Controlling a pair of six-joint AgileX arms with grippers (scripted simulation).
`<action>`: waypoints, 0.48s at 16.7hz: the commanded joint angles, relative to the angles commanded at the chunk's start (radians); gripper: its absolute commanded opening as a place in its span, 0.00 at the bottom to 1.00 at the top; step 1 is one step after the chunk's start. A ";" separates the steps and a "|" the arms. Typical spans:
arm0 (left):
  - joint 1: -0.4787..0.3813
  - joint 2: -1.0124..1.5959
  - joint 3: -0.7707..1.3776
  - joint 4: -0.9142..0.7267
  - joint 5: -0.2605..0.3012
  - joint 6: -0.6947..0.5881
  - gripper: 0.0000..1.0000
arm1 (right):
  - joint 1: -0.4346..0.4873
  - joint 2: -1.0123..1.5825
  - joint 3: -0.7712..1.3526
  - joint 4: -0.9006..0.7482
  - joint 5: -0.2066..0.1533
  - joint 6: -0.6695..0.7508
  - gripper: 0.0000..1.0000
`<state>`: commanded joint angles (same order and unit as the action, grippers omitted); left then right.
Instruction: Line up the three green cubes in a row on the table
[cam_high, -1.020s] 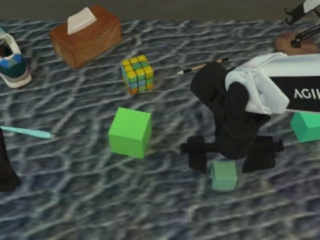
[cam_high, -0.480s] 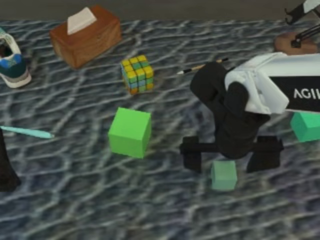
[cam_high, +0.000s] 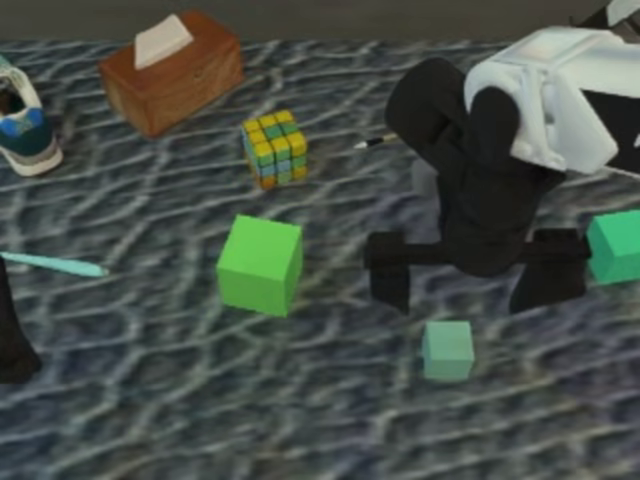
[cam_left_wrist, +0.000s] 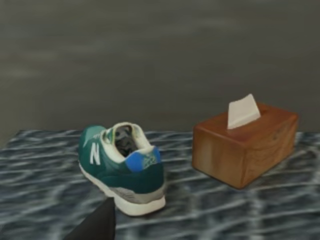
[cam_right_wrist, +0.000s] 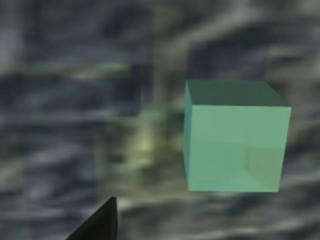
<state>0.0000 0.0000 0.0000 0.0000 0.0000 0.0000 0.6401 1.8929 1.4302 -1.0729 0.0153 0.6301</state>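
Mint-green, the small cube (cam_high: 447, 350) is seen resting free on the desk (cam_high: 150, 400), towards the near edge and right of centre. A second ago the right gripper (cam_high: 477, 280) stood low around it; now the gripper has been raised and drawn back towards the far edge, its fingers spread wide with nothing between them. The cube itself has not shifted, so it is judged to have been released where it was meant to lie.

Near the desk's middle the lime cube (cam_high: 260, 264) is found, unmoved. The emerald cube (cam_high: 614, 246) lies at the right edge, just beside the gripper's right finger, and is taken to be the one not yet lined up. No row is formed so far: the three cubes are well apart and unevenly set from the near edge.

Only a dark part of the left arm is seen at the left edge; whether its gripper is open cannot be told.

A dark blue-grey surface netted with pale wavy lines is presented. A tissue box (cam_high: 171, 70) and a shoe (cam_high: 24, 122) sit at the far left, a puzzle cube (cam_high: 274, 148) behind the lime cube, a pale stick (cam_high: 55, 264) at the left edge. A plain grey wall is seen beyond.
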 joint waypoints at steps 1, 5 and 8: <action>0.000 0.000 0.000 0.000 0.000 0.000 1.00 | 0.000 -0.005 0.004 -0.006 0.000 0.000 1.00; 0.000 0.000 0.000 0.000 0.000 0.000 1.00 | -0.007 0.000 0.003 -0.004 0.000 -0.003 1.00; 0.000 0.000 0.000 0.000 0.000 0.000 1.00 | -0.061 0.025 0.034 -0.015 -0.001 -0.071 1.00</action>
<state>0.0000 0.0000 0.0000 0.0000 0.0000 0.0000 0.5793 1.9184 1.4646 -1.0880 0.0139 0.5588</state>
